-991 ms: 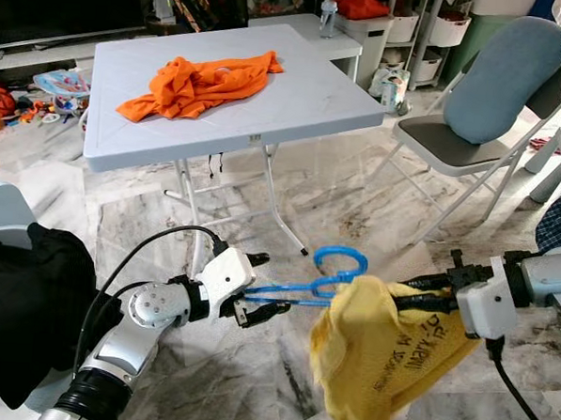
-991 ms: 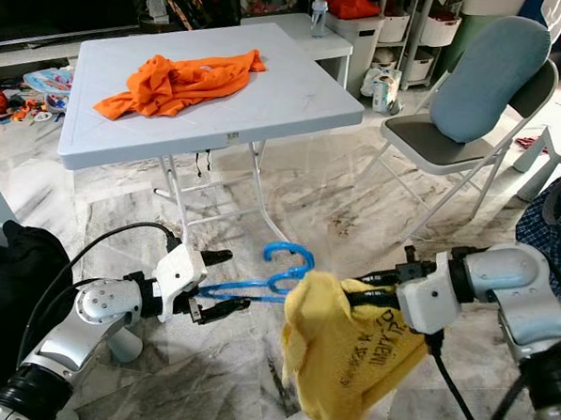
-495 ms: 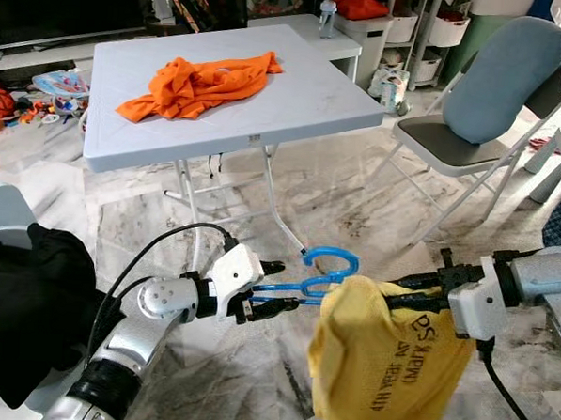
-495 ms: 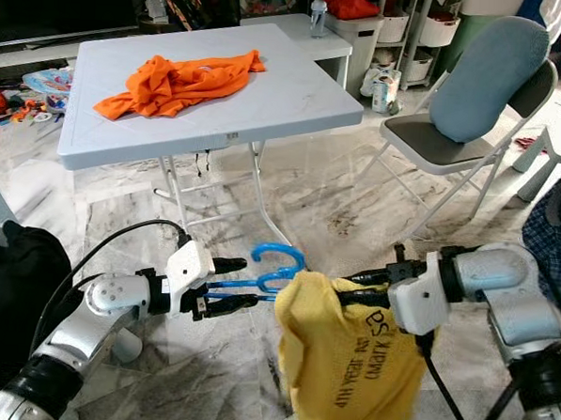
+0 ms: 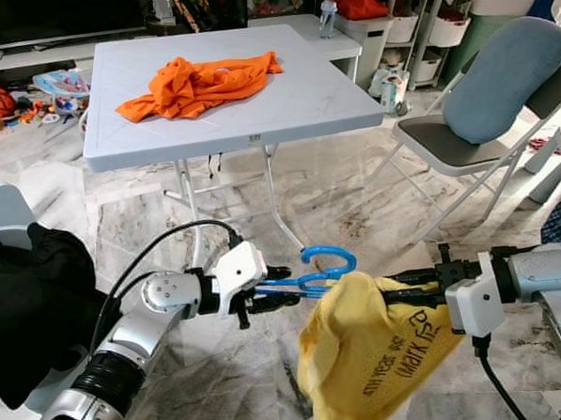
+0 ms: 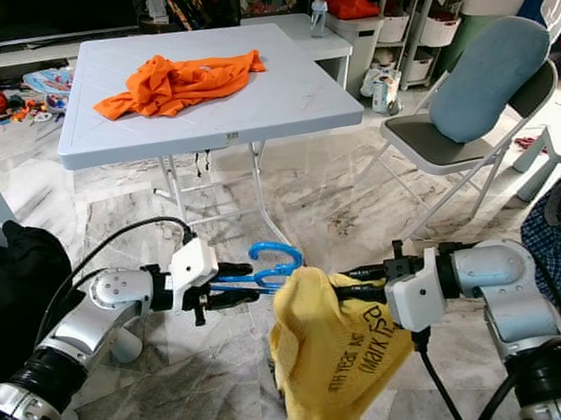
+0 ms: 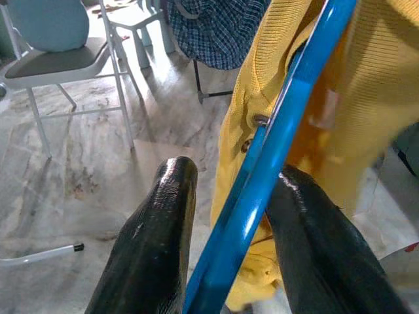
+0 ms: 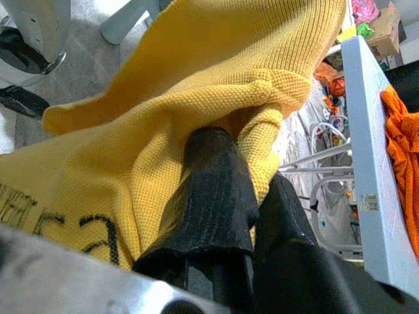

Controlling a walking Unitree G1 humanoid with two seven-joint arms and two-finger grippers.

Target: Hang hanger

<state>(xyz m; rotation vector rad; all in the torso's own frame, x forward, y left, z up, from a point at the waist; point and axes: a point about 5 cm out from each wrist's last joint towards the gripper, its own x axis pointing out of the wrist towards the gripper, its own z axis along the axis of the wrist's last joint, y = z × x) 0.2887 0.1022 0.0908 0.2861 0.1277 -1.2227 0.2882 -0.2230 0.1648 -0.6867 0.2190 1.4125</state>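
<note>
Left gripper [image 5: 269, 292] clamps the thin blue plastic hanger [image 5: 317, 272] by its arm, just before the white folding table [image 5: 295, 103]. Right gripper [image 5: 401, 284] pinches the soft yellow knit shirt [image 5: 372, 351] draped over it. Hanger looks light, stiff, slippery; hold near the hook.

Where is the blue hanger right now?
Head views: blue hanger low centre, between left gripper, which holds it, and yellow shirt gripped by right gripper.
</note>
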